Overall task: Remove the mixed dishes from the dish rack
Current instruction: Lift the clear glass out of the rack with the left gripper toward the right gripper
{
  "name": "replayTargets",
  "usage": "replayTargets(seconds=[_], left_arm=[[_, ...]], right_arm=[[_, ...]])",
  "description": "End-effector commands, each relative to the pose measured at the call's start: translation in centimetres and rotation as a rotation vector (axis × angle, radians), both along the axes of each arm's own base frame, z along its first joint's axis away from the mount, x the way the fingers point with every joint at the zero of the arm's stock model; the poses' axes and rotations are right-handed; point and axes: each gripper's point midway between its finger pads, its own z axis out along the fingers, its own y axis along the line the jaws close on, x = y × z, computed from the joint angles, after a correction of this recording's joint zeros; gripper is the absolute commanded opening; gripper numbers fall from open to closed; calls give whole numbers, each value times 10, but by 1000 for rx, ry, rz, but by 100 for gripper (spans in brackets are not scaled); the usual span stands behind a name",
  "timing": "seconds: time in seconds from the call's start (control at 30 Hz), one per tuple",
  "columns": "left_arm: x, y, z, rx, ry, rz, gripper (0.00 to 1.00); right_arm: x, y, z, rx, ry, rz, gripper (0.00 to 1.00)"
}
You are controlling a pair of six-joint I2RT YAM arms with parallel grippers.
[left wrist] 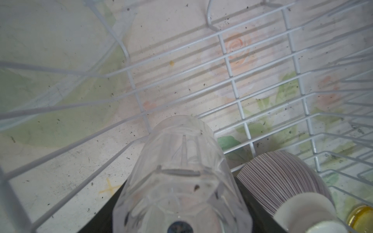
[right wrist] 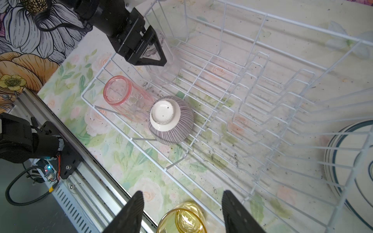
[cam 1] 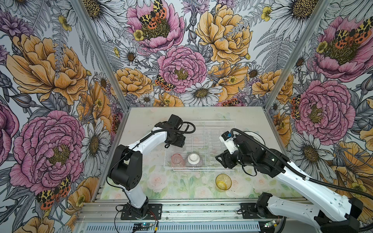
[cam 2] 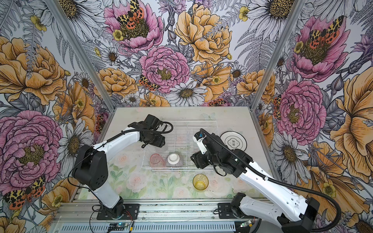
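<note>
In both top views the white wire dish rack [cam 1: 210, 137] sits mid-table. The left gripper [cam 1: 176, 144] hangs over the rack's left side, and the right gripper [cam 1: 220, 161] hovers at the rack's near right corner. Inside the rack, along its near edge, a pink tumbler [cam 1: 177, 160] stands on end, seemingly touching an upturned striped bowl [cam 1: 193, 160]. An amber tumbler [cam 1: 223, 181] stands on the table just outside the rack's near edge. In a top view a stack of dark-rimmed plates [cam 2: 233, 140] rests just outside the rack's right side. The left wrist view shows a clear tumbler [left wrist: 181, 173] between dark jaws that appear closed on it, above the rack's wire floor. The right wrist view shows the right gripper [right wrist: 182, 198] with jaws apart and empty, and the left gripper [right wrist: 153, 54] pinching the clear tumbler inside the rack. The glass looks light, rigid, slick and breakable, so a gentle squeeze across its wall near the rim seems best. The pink tumbler, standing on end, would likely not roll. The bowl's raised foot offers a hold.
</note>
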Motion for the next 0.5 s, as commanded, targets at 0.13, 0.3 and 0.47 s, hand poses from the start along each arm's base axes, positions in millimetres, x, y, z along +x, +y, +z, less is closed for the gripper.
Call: replayTargets(seconds=[0.13, 0.3, 0.47], left_arm=[[5, -17, 65, -241, -148, -46, 55], [0, -25, 97, -407, -179, -77, 54], [-11, -46, 128, -592, -198, -145, 54]], right_arm=[[11, 19, 17, 221, 9, 34, 64], [16, 28, 23, 329, 12, 61, 64], [19, 40, 42, 482, 1, 116, 63]])
